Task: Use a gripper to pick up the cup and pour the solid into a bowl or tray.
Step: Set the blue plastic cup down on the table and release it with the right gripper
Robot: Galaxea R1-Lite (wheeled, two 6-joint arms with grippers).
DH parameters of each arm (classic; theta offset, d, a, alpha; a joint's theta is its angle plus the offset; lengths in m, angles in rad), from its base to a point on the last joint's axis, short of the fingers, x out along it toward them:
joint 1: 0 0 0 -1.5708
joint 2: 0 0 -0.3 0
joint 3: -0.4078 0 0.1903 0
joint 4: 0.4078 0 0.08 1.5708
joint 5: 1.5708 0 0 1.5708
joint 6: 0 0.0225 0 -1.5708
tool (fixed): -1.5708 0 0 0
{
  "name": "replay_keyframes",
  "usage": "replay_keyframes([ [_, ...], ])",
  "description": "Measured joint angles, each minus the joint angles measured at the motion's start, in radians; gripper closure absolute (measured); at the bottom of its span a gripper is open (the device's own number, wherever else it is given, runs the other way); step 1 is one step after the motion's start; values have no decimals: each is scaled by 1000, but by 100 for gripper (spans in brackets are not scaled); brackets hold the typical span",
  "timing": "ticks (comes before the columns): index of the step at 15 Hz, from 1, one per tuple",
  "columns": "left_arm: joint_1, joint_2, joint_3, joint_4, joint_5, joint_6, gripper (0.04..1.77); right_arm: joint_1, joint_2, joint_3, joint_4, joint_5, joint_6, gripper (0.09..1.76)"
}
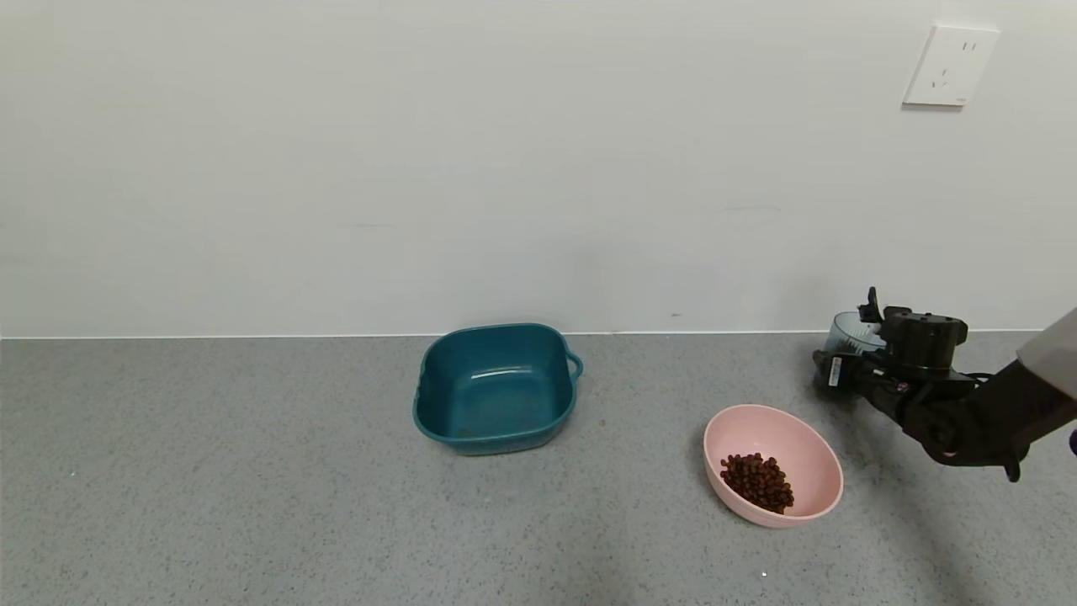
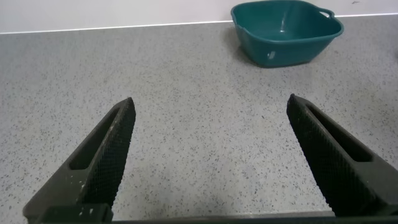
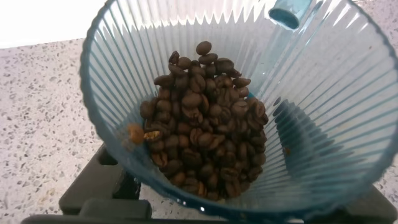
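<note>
Teal tub (image 1: 496,389) sits well left of pink bowl (image 1: 778,459)

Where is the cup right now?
In the head view the cup is at the far right, held in the right gripper near the wall, behind and right of the pink bowl. It has coffee beans inside.

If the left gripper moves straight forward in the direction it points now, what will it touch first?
Probably nothing soon: the open left gripper faces bare grey table. The teal tub stands farther off, to one side of its line.
</note>
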Motion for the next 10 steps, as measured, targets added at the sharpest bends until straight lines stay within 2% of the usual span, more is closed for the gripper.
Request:
replay_keyframes([
  [10, 0, 0, 0, 0, 0, 0, 6, -2, 20, -11, 0, 0, 0, 50],
])
